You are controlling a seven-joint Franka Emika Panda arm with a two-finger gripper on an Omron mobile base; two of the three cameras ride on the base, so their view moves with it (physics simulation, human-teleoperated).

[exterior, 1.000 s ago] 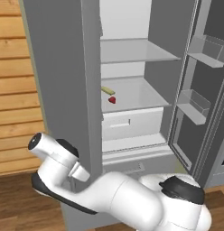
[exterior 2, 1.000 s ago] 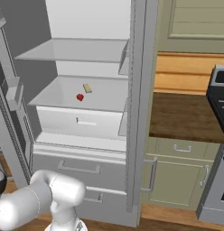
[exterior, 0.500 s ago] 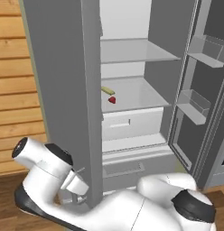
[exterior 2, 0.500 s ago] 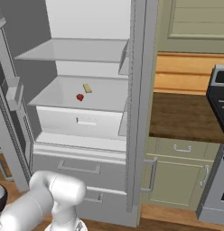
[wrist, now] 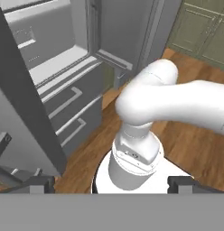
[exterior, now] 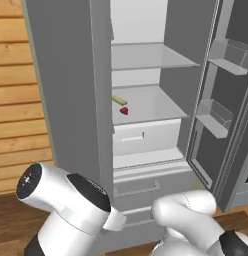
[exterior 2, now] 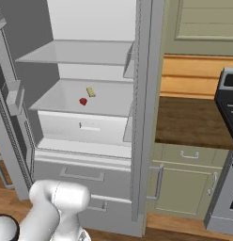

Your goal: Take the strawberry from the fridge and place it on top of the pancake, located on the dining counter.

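The strawberry lies as a tiny red fruit on the middle white shelf of the open fridge, just in front of a pale yellow bar. My gripper is open, its two dark fingertips wide apart with nothing held. It sits well above the floor, well below the shelf, and looks back along the fridge's lower drawers. The pancake and the dining counter are out of view.
The fridge's right door stands open with bins on its inside; the left door is open too. A dark-topped cabinet counter with drawers and a stove stand to the fridge's right. Wooden floor lies below.
My arm has folded lower, its upper link swinging down and left in the left base view. The strawberry and the fridge doors have not moved.
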